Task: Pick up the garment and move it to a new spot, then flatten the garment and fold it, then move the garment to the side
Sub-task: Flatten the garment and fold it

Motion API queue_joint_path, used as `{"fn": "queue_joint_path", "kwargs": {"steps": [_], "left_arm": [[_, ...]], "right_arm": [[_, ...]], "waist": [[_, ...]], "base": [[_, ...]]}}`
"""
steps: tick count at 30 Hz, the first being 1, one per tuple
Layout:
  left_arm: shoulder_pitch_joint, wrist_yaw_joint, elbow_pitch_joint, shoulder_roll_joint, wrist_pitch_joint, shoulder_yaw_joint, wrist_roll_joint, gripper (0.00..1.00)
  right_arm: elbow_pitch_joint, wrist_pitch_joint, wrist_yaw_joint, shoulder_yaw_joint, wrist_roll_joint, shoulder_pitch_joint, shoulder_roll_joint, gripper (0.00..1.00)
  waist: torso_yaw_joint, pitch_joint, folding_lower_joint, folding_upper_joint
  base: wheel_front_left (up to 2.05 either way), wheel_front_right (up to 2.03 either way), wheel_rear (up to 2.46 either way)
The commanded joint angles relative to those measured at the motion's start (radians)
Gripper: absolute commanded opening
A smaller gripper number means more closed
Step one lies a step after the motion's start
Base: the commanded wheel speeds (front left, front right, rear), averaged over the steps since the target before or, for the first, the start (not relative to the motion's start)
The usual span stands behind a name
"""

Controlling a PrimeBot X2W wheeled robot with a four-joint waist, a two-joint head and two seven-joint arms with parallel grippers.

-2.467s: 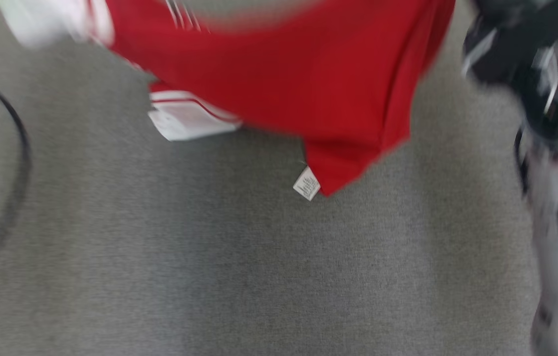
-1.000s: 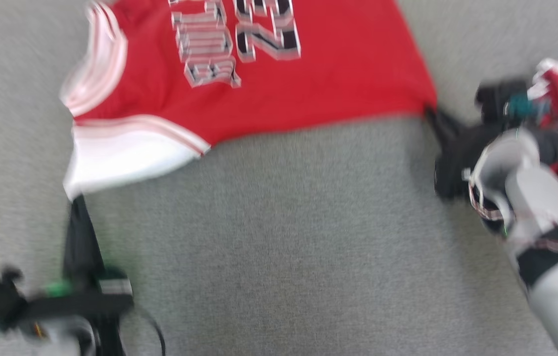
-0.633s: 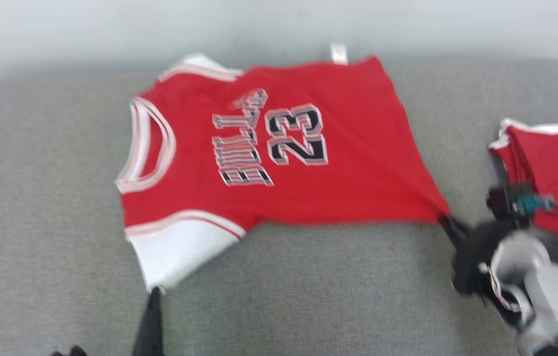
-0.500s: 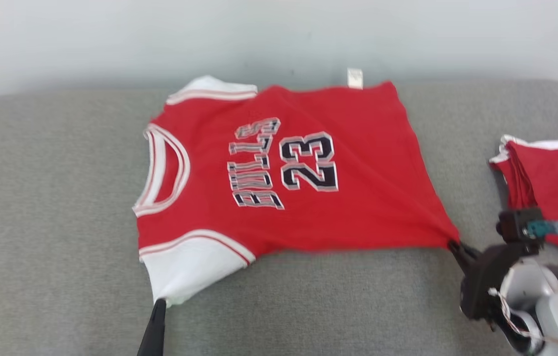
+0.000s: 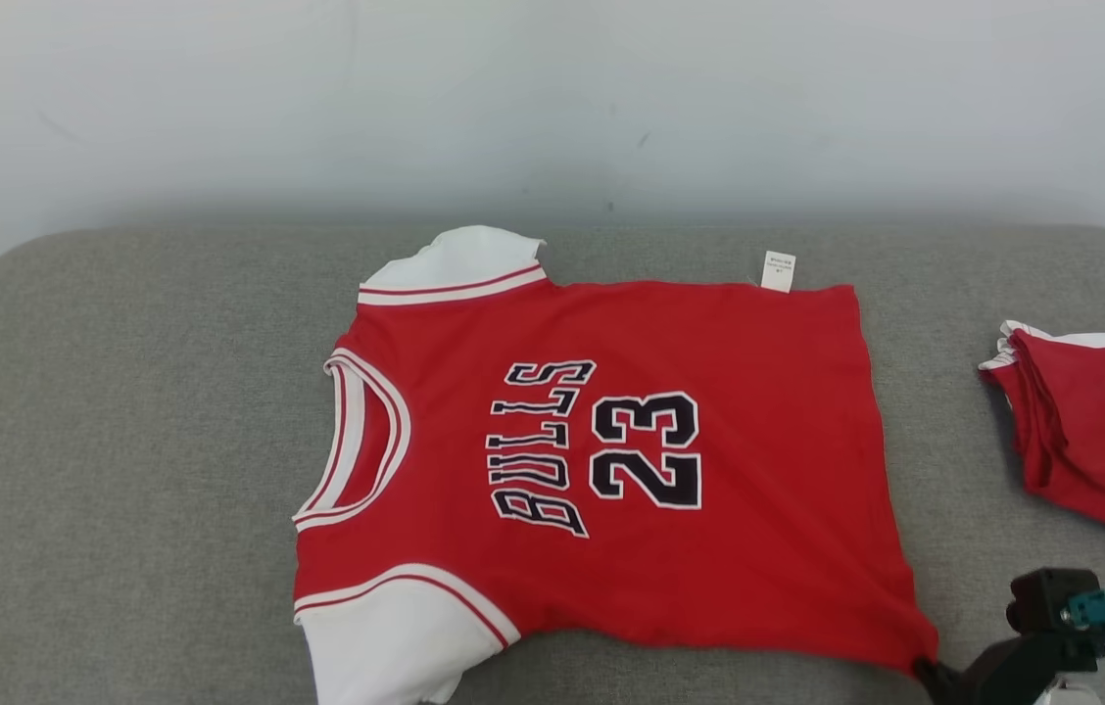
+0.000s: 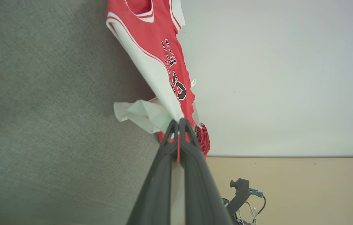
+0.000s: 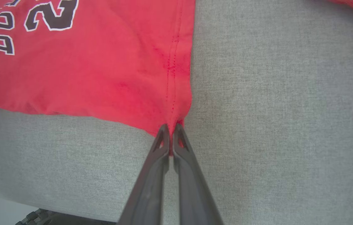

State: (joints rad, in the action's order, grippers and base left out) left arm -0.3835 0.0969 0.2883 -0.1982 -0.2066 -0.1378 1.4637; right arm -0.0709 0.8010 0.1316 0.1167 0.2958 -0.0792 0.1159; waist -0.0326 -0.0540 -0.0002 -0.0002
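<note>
Head view: Bulls jersey, mid-frame, is pinched by right gripper jaws; corners should be drawn apart evenly.

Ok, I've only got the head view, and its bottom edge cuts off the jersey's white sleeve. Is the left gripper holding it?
Observer: Yes. In the left wrist view the left gripper is shut on the tip of the jersey's white sleeve.
Operator: And the right one?
Observer: The right gripper is shut on the red hem corner, fingertips pressed together.
Operator: Any fabric bunched up?
Observer: A crumpled white flap sits beside the left fingertips, against the grey cushion.
</note>
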Motion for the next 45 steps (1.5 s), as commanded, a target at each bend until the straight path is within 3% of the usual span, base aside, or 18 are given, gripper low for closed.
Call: {"fn": "queue_joint_path", "kwargs": {"steps": [1, 6, 13, 19, 32, 45], "left_arm": [[-0.027, 0.005, 0.029, -0.015, -0.018, 0.014, 0.039, 0.0], [-0.09, 0.01, 0.107, -0.039, -0.05, 0.056, 0.125, 0.0], [-0.056, 0.029, 0.196, -0.002, -0.032, 0.122, 0.222, 0.0], [0.079, 0.028, 0.119, -0.016, -0.057, 0.067, 0.134, 0.0], [0.502, -0.08, -0.262, -0.006, 0.067, -0.011, -0.212, 0.0], [0.784, -0.049, -0.543, 0.007, 0.173, -0.086, -0.404, 0.0]], "right_arm": [[-0.018, 0.023, -0.002, 0.009, -0.008, -0.036, -0.006, 0.0], [-0.061, 0.068, -0.002, 0.035, -0.022, -0.087, -0.011, 0.0], [-0.088, 0.012, -0.002, 0.036, -0.004, -0.047, -0.009, 0.0], [-0.065, -0.037, -0.002, 0.025, 0.012, 0.021, 0.004, 0.0], [0.103, -0.147, -0.002, -0.08, 0.004, 0.249, 0.055, 0.0], [0.259, -0.292, -0.002, -0.094, -0.045, 0.369, 0.045, 0.0]], "waist": [[0.003, 0.001, 0.0002, 0.0002], [0.017, -0.004, 0.0002, 0.0002], [0.034, -0.014, 0.0002, 0.0002], [0.035, -0.031, 0.0002, 0.0002], [0.039, -0.094, 0.0002, 0.0002], [0.052, -0.147, 0.0002, 0.0002]], "base": [[0.0, 0.0, 0.0], [0.0, 0.0, 0.0], [0.0, 0.0, 0.0], [0.0, 0.0, 0.0], [0.0, 0.0, 0.0], [0.0, 0.0, 0.0]]}}
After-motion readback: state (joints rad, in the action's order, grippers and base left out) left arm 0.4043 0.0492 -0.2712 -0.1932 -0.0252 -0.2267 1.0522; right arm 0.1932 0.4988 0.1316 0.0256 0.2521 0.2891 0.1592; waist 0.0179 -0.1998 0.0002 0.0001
